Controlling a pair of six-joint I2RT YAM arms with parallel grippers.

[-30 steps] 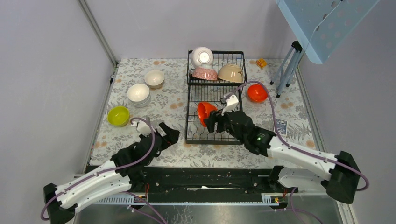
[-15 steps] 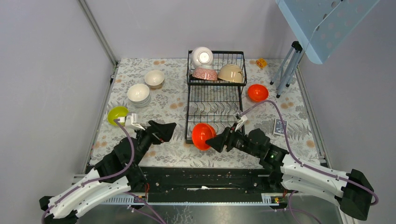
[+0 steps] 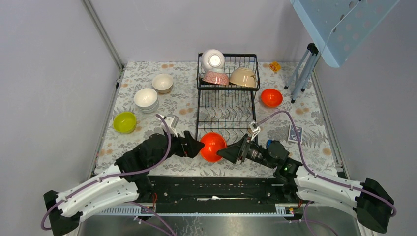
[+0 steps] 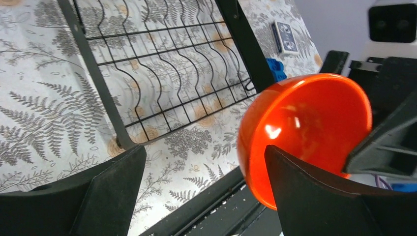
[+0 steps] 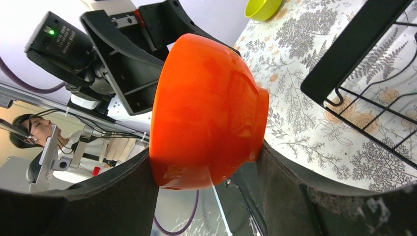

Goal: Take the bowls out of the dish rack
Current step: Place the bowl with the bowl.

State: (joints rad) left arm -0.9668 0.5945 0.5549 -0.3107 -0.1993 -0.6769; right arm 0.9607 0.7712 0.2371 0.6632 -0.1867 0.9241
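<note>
Orange bowl (image 3: 212,146) tipped on its side, your right gripper (image 3: 227,151) clamped on it, your left gripper (image 3: 196,146) just beside it, jaws wide apart, dish rack (image 3: 197,118) right behind them, three bowls (image 3: 216,77) in its far upper basket (image 3: 252,56).

A fern-print cloth covers the tabletop (image 3: 177,110). Near its right edge lies a small blue card box (image 3: 294,133), with a blue block (image 4: 276,69) close by. A yellow toy (image 3: 275,66) sits at the far right corner, beside tripod legs (image 3: 301,73).
</note>
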